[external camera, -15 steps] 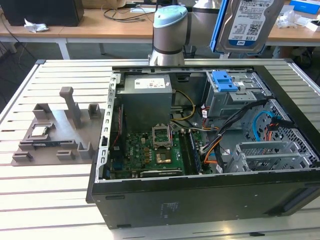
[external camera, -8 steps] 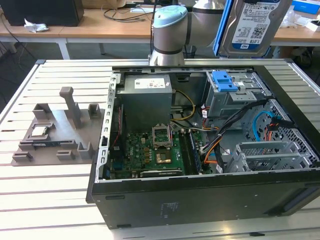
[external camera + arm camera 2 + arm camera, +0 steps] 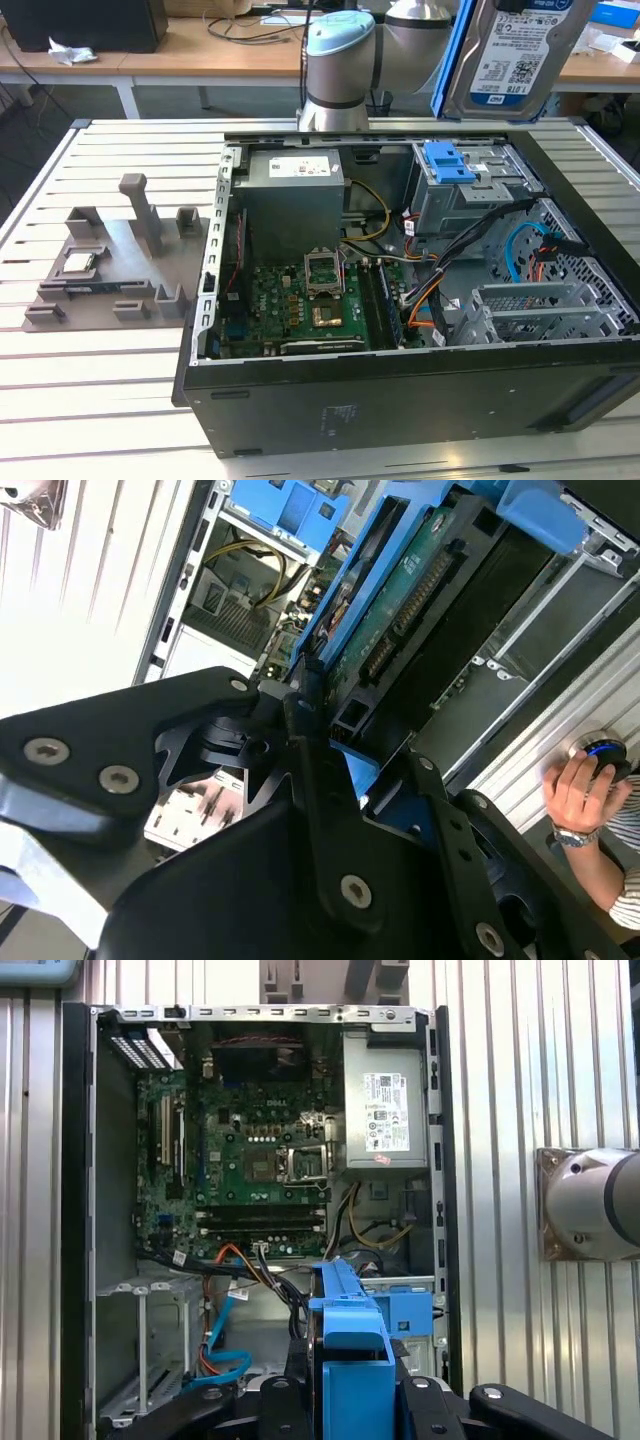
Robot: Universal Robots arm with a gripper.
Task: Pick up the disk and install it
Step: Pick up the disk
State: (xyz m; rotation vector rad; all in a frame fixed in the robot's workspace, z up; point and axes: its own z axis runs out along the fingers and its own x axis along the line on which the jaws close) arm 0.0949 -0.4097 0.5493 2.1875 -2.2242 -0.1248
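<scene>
Evidently the pincer (image 3: 345, 755) is clamped on the disk (image 3: 515, 50) by its blue frame. It hangs on edge above the open computer case (image 3: 400, 400), probably to suit the drive cage (image 3: 450, 205).

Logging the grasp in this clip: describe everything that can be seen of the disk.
The disk is a flat silver drive with a white-and-blue label and a blue plastic carrier frame. Its green circuit-board underside shows in the second wrist view. It hangs upright, slightly tilted, above the open computer case, clamped in the gripper.
</scene>
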